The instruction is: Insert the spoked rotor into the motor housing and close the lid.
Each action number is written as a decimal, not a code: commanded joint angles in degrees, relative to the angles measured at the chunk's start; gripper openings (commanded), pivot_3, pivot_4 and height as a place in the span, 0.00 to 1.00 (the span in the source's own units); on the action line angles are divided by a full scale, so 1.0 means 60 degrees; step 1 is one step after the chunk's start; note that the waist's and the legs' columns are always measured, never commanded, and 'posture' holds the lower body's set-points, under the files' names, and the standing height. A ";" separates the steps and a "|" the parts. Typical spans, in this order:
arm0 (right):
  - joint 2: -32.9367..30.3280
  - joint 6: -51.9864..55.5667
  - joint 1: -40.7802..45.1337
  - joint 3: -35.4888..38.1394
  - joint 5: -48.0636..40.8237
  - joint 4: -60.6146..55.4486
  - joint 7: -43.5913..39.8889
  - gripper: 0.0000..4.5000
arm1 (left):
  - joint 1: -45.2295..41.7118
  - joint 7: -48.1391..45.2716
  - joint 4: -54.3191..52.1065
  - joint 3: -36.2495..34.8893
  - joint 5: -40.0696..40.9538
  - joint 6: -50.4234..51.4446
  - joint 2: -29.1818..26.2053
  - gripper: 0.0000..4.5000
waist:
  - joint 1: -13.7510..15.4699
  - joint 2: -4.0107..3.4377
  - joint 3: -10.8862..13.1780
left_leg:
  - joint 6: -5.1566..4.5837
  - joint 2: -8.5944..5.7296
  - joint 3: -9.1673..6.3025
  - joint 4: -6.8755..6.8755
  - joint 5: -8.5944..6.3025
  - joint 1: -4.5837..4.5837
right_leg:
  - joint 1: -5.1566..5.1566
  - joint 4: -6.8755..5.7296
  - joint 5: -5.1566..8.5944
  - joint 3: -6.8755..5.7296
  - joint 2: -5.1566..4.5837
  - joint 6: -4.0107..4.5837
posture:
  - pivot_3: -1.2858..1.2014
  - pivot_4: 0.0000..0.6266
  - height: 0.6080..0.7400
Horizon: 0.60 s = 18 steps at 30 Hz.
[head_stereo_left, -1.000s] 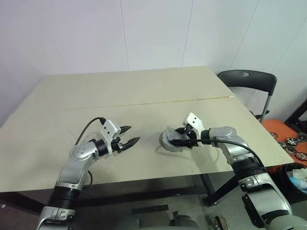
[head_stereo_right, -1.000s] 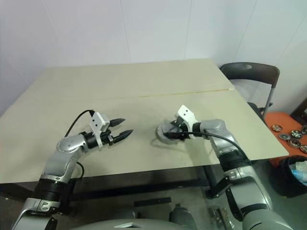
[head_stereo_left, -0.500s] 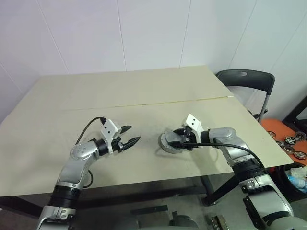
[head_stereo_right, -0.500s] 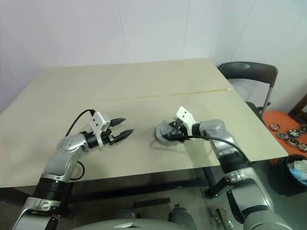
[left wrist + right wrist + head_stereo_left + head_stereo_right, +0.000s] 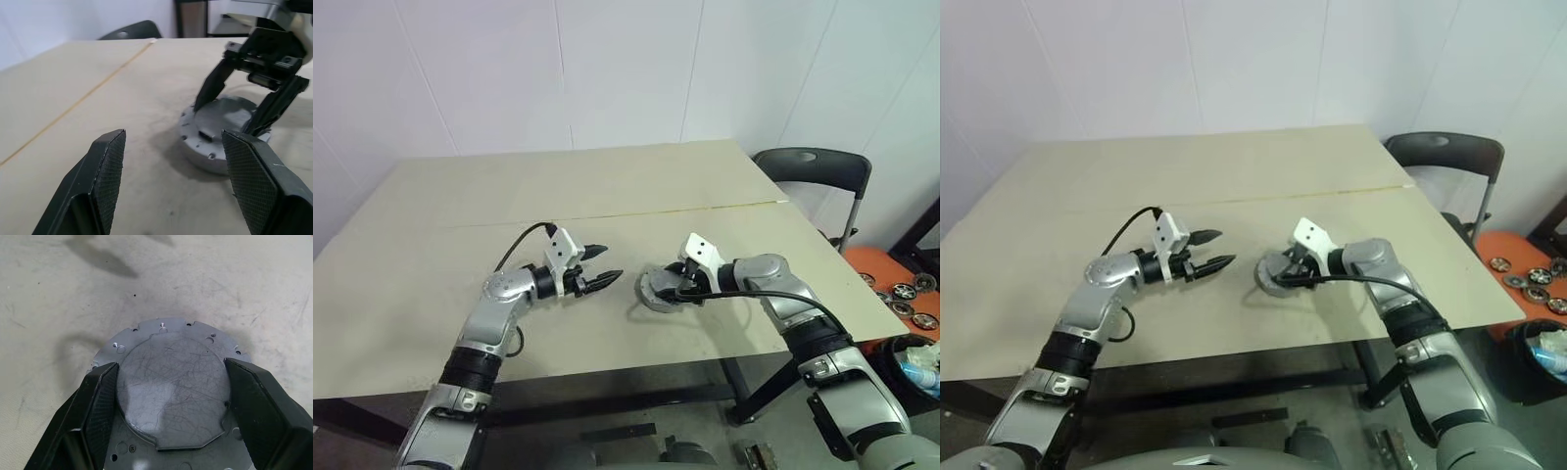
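With the round grey metal lid (image 5: 172, 391) apparently sitting closed on the housing on the beige table (image 5: 460, 215), the right gripper (image 5: 677, 285) is straddling it with 2 spread fingers while the left gripper (image 5: 603, 266) is hovering nearby, wide open and empty.

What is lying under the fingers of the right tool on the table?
A round grey metal disc assembly lies flat on the table, its scratched closed face up. The right tool straddles this raised face with fingers wide. Whatever is inside the assembly is covered and cannot be seen.

Left pincer (image 5: 611, 273) agape mid-air, right pincer (image 5: 672, 289) spread, angled down
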<state>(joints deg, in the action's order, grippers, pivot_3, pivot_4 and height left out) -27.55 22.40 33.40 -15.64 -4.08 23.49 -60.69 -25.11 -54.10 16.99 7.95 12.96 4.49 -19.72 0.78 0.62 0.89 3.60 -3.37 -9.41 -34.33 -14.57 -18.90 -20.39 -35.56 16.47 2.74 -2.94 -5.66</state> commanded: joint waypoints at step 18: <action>0.0178 0.0806 -0.0631 -0.0698 0.0436 0.1098 -0.0093 0.68 | -0.2899 -0.0997 0.4372 0.0765 -0.0819 -0.1499 0.2036 0.07 | -0.0035 -0.0003 -0.0003 | -0.0002 0.0003 -0.0005 -0.0001 0.0001 -0.0061 | -0.0022 -0.0002 -0.0019 -0.0004 0.0016 -0.0035 | 0.52 0.00 1.00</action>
<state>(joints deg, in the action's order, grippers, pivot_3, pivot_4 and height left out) -26.68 23.05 33.76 -14.79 -5.33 24.75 -61.05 -40.54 -59.86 42.38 12.49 8.92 -2.73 -7.89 0.57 0.60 0.87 3.59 -3.35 -9.44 -34.34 -14.57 -19.26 -20.52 -35.57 16.35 2.72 -2.84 -5.87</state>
